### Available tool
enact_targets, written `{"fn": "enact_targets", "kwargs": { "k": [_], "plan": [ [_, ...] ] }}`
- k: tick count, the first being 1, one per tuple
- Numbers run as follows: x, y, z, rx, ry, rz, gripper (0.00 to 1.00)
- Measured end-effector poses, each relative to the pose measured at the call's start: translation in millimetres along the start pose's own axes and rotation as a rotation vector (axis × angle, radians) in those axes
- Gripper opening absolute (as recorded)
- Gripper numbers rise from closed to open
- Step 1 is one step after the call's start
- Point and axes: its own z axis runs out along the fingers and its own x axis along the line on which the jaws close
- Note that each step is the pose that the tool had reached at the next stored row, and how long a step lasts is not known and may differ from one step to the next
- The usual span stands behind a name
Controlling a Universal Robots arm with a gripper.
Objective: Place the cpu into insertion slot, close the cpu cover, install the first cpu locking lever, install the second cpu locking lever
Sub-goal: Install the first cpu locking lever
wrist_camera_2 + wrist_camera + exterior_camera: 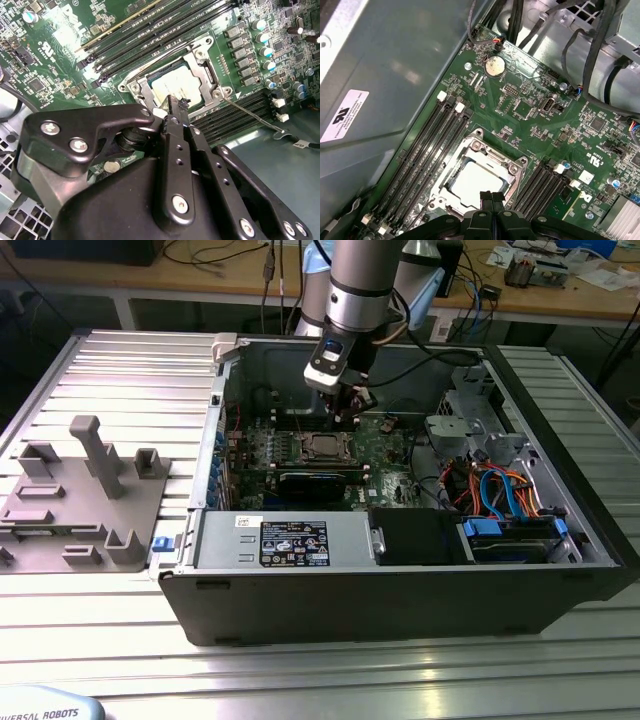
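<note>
The cpu (172,90) lies flat in the insertion slot (131,86) on the green motherboard, its silver top showing. The cpu cover (200,75), a silver frame, lies down over its edges. A thin locking lever (252,114) sticks out from one corner of the socket across the black memory slots, its hooked end free. My gripper (176,104) hovers just above the socket's edge, shut with nothing between the fingers. In the first wrist view the gripper (491,196) is beside the cpu (472,182) and cover (487,157). In the exterior view the gripper (350,410) hangs over the cpu (327,447).
The motherboard (385,445) sits deep inside an open computer case (400,590) with tall walls. A power supply (290,540) lies in front, with orange and blue cables (500,485) at the exterior view's right. A grey parts fixture (90,490) stands outside at the exterior view's left.
</note>
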Motion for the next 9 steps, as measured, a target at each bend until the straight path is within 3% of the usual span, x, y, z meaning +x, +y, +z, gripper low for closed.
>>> {"fn": "enact_targets", "kwargs": {
  "k": [9],
  "plan": [
    [0.0,0.0,0.0,0.0002,-0.0016,-0.03,0.11]
  ]
}}
